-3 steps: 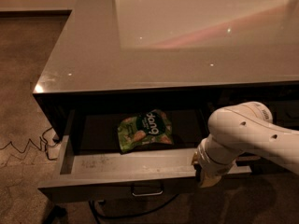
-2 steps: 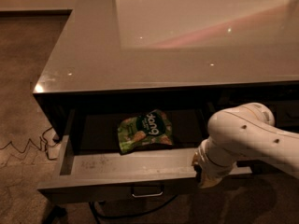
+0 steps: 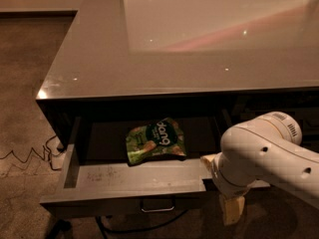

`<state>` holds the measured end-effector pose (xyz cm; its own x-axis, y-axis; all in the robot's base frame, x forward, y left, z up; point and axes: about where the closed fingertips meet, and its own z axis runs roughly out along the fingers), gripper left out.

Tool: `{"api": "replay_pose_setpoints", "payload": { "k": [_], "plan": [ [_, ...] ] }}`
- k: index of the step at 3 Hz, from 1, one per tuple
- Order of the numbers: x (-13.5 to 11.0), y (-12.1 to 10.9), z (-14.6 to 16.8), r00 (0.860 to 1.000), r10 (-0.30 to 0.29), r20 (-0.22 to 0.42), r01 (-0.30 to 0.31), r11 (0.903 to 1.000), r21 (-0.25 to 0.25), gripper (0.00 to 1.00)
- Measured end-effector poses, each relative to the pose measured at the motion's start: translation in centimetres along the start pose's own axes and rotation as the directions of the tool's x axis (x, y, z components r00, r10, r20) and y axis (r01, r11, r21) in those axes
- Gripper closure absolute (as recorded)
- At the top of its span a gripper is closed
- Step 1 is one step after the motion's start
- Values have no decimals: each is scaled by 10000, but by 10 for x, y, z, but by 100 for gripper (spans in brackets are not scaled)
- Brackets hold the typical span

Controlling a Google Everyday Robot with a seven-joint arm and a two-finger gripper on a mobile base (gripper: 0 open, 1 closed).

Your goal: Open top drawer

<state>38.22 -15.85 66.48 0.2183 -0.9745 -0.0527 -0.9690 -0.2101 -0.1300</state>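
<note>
The top drawer (image 3: 124, 183) stands pulled out from under the grey counter top. Its dark front, with a small metal loop handle (image 3: 157, 206) at centre, faces me, and its grey floor and left wall show. A green snack bag (image 3: 155, 139) lies flat inside near the middle. My gripper (image 3: 227, 203) is at the right end of the drawer front, on the end of the white arm (image 3: 264, 153), which hides the drawer's right part.
The glossy grey counter top (image 3: 199, 44) overhangs the back of the drawer. A black cable (image 3: 30, 156) zigzags over the brown carpet at the left. A dark neighbouring cabinet column (image 3: 299, 108) shows behind the arm at the right.
</note>
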Motion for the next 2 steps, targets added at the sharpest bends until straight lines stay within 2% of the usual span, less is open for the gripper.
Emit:
{"api": "replay_pose_setpoints", "payload": {
  "k": [1, 2],
  "plan": [
    [0, 2, -9, 9999, 105, -57, -104, 9998, 159, 0],
    [5, 1, -4, 9997, 140, 186, -141, 9999, 64, 0]
  ]
}}
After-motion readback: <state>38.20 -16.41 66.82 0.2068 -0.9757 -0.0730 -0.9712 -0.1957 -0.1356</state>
